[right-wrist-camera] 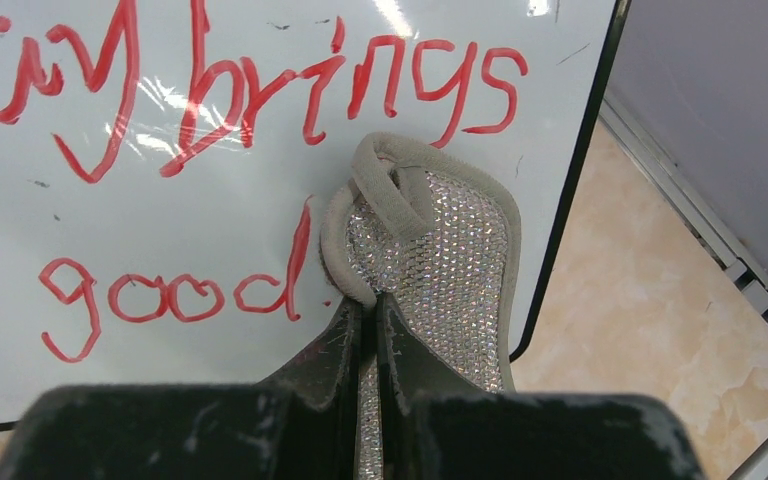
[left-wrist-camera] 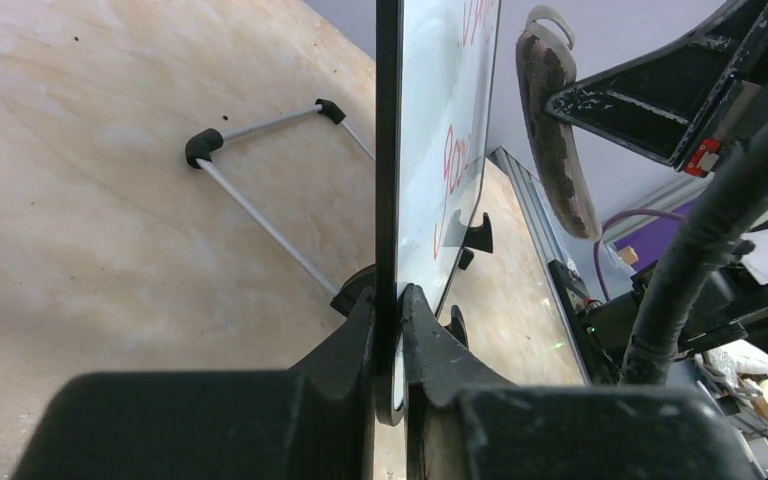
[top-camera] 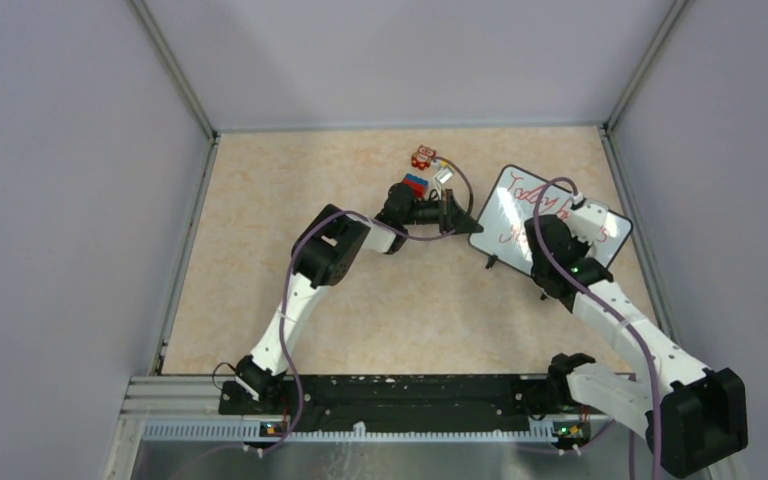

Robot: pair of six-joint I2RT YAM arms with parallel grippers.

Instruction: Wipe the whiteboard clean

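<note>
The whiteboard (top-camera: 516, 208) stands tilted on the table (top-camera: 260, 180). The left tool (left-wrist-camera: 388, 312) clamps its left edge. The right tool (right-wrist-camera: 368, 312) holds a pad (right-wrist-camera: 452, 268) just before its face, apart. Small blocks (top-camera: 416, 186) lie left of it.

Glossy whiteboard (right-wrist-camera: 160, 230), glittery cloth pad (right-wrist-camera: 450, 270)

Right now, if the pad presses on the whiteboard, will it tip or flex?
Likely stiff: the whiteboard looks straight edge-on. Its thin wire stand suggests it could tip, though the left tool pinching its edge should brace it.
</note>
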